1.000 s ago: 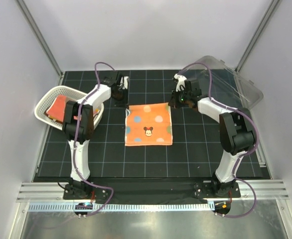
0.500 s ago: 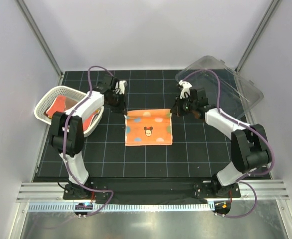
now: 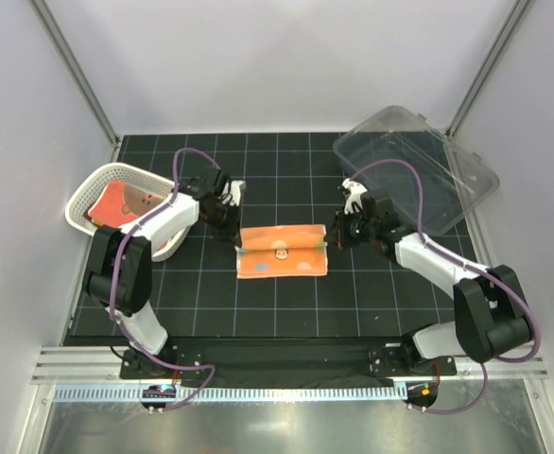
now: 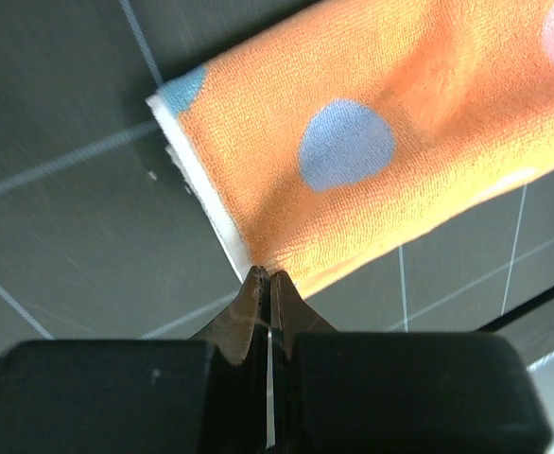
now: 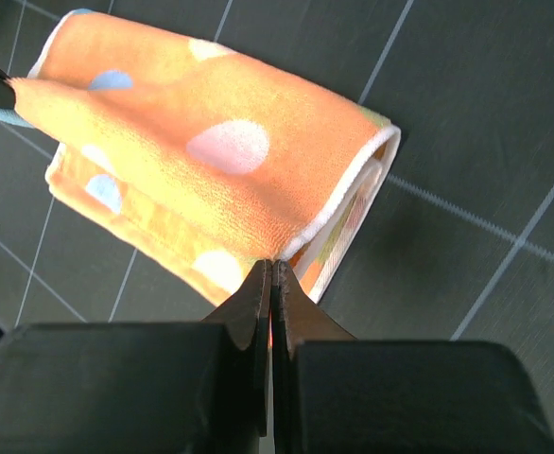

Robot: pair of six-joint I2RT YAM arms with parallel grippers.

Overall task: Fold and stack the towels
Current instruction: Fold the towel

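Mid-fold: orange spotted towel (image 3: 282, 255), far corners pinched by left gripper (image 4: 266, 280) and right gripper (image 5: 270, 270); next, probably: lay onto near edge, release.

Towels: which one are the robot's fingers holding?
The spotted orange towel, pinched at both ends; the other towel lies untouched in the basket.

Bright, even light; the towel (image 5: 258, 189) casts a soft shadow.
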